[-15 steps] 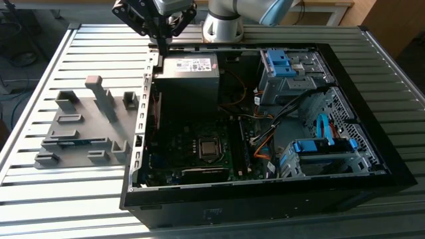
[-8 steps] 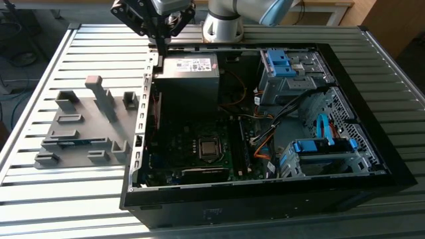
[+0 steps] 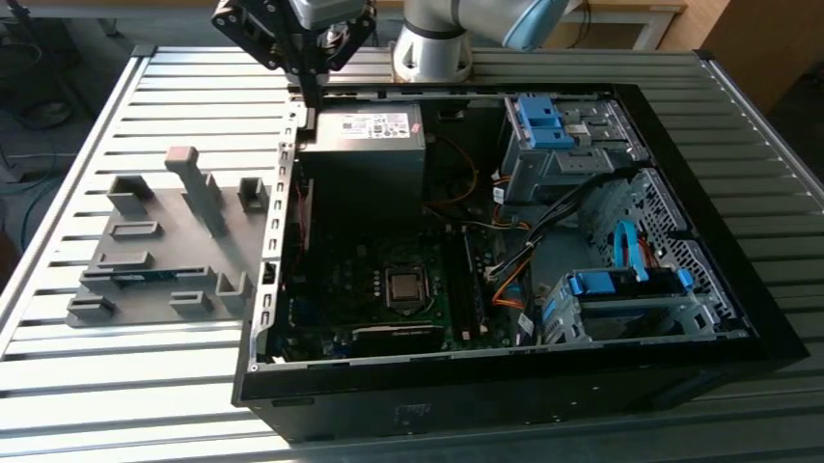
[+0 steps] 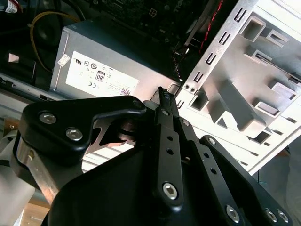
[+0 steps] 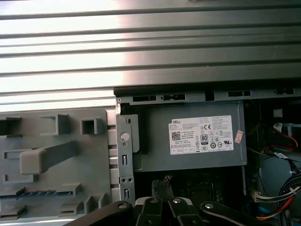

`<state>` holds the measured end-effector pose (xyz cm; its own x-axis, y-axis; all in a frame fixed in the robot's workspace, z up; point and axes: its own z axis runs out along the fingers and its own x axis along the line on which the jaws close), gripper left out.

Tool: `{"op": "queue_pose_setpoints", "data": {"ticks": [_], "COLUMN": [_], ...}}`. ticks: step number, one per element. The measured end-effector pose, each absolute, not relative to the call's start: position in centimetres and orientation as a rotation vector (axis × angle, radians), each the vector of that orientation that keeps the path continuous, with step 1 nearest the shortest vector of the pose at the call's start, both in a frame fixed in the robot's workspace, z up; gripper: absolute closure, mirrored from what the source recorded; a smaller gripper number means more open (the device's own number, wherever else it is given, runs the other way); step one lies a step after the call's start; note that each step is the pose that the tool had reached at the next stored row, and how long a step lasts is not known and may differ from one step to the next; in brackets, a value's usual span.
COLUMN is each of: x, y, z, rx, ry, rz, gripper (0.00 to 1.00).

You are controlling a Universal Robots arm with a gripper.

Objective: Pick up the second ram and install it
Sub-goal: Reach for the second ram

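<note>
**Black two-finger gripper (image 4: 163,92) closed and empty: pick-up not begun**

My fingers are pressed together with nothing between them. I hang over the rear edge of the open black desktop computer case (image 3: 515,381), just above the grey metal power-supply box (image 5: 188,160). The second ram (image 5: 37,193), a thin blue-green circuit-board stick, lies in a slot of the grey plastic slotted holder block (image 5: 56,127) on the ribbed metal table (image 3: 129,386), well apart from me. I judge that both picking it up and installing it are left to do.
</note>
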<state>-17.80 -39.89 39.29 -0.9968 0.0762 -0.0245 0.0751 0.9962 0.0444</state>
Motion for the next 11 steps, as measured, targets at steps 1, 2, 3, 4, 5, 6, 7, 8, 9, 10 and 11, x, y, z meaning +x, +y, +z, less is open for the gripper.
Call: {"op": "queue_pose_setpoints", "data": {"ticks": [1, 2, 3, 4, 5, 6, 7, 8, 9, 10, 11], "x": [-17.82, -17.85, -17.87, -17.89, -17.92, -17.94, -17.97, -18.0, -18.02, -18.04, -18.07], "y": [-39.89, -39.89, -39.89, -39.89, -39.89, -39.89, -39.89, -39.89, -39.89, -39.89, -39.89], "z": [39.29, 39.29, 39.29, 39.29, 39.29, 39.29, 39.29, 39.29, 39.29, 39.29, 39.29], "rx": [0.118, 0.118, 0.118, 0.118, 0.118, 0.118, 0.118, 0.118, 0.118, 0.118, 0.118], "ry": [3.113, 3.113, 3.112, 3.112, 3.113, 3.112, 3.112, 3.112, 3.113, 3.113, 3.112], "rz": [0.068, 0.068, 0.068, 0.068, 0.068, 0.068, 0.068, 0.068, 0.068, 0.068, 0.068], "gripper": [0.89, 0.89, 0.89, 0.89, 0.89, 0.89, 0.89, 0.89, 0.89, 0.89, 0.89]}}
